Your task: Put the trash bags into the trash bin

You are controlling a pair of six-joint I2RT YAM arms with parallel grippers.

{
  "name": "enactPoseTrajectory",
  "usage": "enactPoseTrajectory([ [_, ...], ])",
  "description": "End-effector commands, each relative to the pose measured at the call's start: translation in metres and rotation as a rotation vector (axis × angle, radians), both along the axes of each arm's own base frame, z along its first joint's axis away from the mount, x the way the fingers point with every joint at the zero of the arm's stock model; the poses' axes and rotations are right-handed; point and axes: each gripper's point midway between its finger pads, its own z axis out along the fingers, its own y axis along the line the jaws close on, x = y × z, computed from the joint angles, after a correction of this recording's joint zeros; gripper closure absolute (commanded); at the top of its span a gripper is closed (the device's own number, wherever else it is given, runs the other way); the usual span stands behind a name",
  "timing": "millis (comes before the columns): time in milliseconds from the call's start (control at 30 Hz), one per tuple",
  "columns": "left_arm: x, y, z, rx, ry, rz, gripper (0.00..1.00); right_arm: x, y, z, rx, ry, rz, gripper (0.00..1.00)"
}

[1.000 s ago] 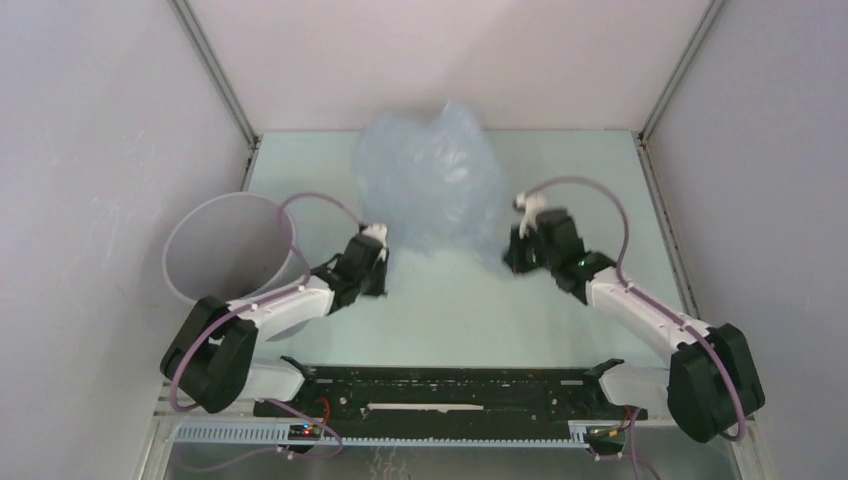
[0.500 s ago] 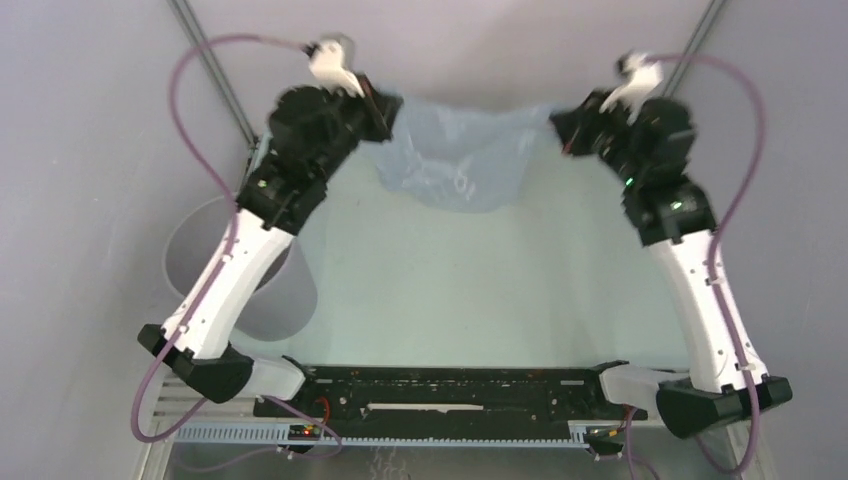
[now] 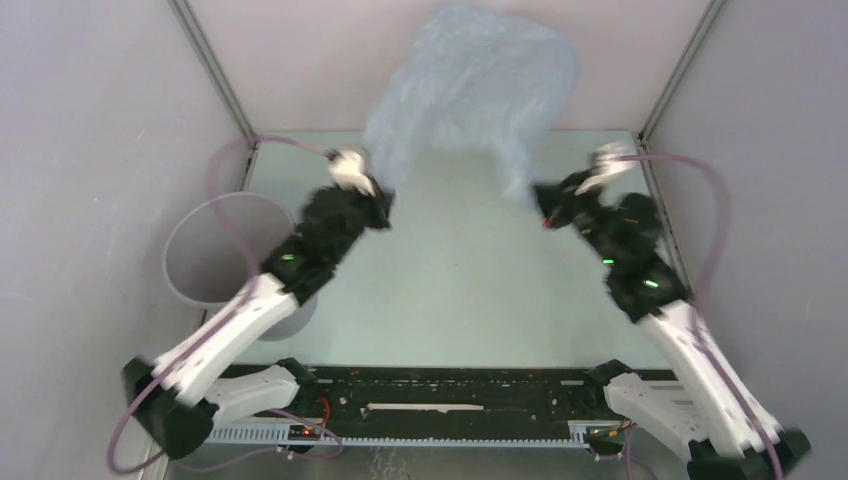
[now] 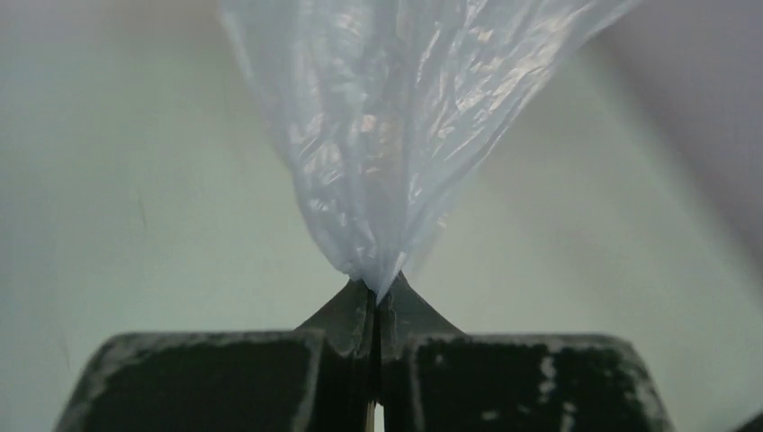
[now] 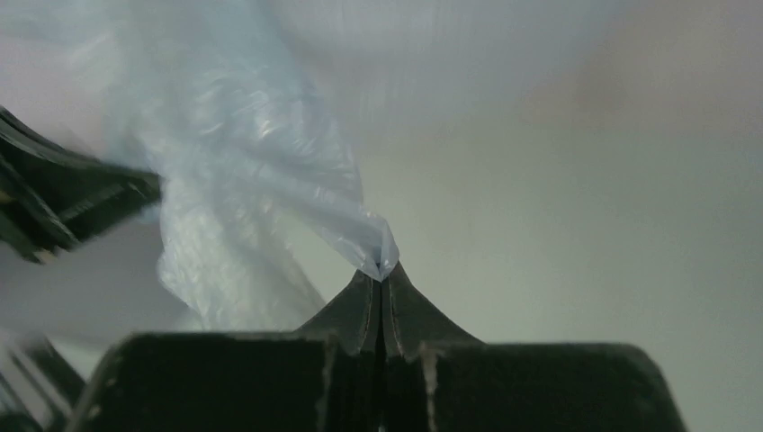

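Trash bag (image 3: 470,85) billows in the air at 12 o'clock above the far end of the table (image 3: 450,290); the left gripper (image 4: 375,301) is clenched on one gathered corner at about 10 o'clock, the right gripper (image 5: 381,283) on another at about 2 o'clock. Judged from this, only the pick-up is done; the trash bin (image 3: 200,260) stands at 9 o'clock with no bag in it; carrying the bag over and stuffing it in remain.

The pale blue, see-through trash bag (image 3: 470,85) billows in the air at the top centre of the frame, wrinkled and puffed up, its lower edge drawn down to two corners. The grey round trash bin (image 3: 205,250) stands upright at the left, well apart from it.
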Motion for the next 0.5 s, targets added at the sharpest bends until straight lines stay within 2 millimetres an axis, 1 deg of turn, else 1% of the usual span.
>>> enactPoseTrajectory([
  [0, -0.03, -0.008, -0.238, 0.139, 0.547, -0.052, 1.0, -0.005, 0.022, -0.255, -0.277, 0.603, 0.078, 1.0],
  [33, -0.038, -0.008, -0.247, 0.131, 0.565, -0.063, 1.0, -0.013, 0.021, -0.265, -0.302, 0.619, 0.085, 1.0],
  [67, -0.044, -0.009, -0.244, 0.12, 0.553, -0.079, 1.0, -0.018, 0.019, -0.262, -0.309, 0.604, 0.088, 1.0],
  [100, -0.044, -0.009, -0.239, 0.122, 0.535, -0.082, 1.0, -0.018, 0.017, -0.255, -0.312, 0.571, 0.084, 1.0],
  [167, -0.035, -0.004, -0.212, 0.116, 0.469, -0.054, 1.0, -0.012, 0.012, -0.228, -0.304, 0.478, 0.053, 1.0],
  [233, -0.017, -0.002, -0.169, 0.13, 0.405, -0.041, 1.0, 0.005, 0.003, -0.183, -0.274, 0.396, 0.0, 1.0],
  [267, -0.005, -0.003, -0.138, 0.122, 0.363, -0.038, 1.0, 0.013, 0.002, -0.159, -0.258, 0.369, -0.008, 1.0],
  [300, 0.005, -0.005, -0.106, 0.112, 0.326, -0.039, 1.0, 0.023, -0.003, -0.129, -0.237, 0.337, -0.024, 1.0],
  [333, 0.014, -0.007, -0.071, 0.093, 0.28, -0.049, 1.0, 0.031, -0.004, -0.103, -0.22, 0.318, -0.033, 1.0],
  [367, 0.022, -0.009, -0.031, 0.066, 0.219, -0.059, 1.0, 0.037, -0.005, -0.071, -0.202, 0.285, -0.038, 1.0],
  [400, 0.027, -0.011, 0.005, 0.044, 0.169, -0.068, 1.0, 0.042, -0.006, -0.04, -0.182, 0.243, -0.044, 1.0],
  [433, 0.027, -0.011, 0.047, 0.022, 0.103, -0.077, 1.0, 0.044, -0.008, -0.01, -0.165, 0.202, -0.058, 1.0],
  [467, 0.022, -0.009, 0.107, -0.028, -0.003, -0.085, 1.0, 0.043, -0.012, 0.024, -0.14, 0.149, -0.075, 1.0],
])
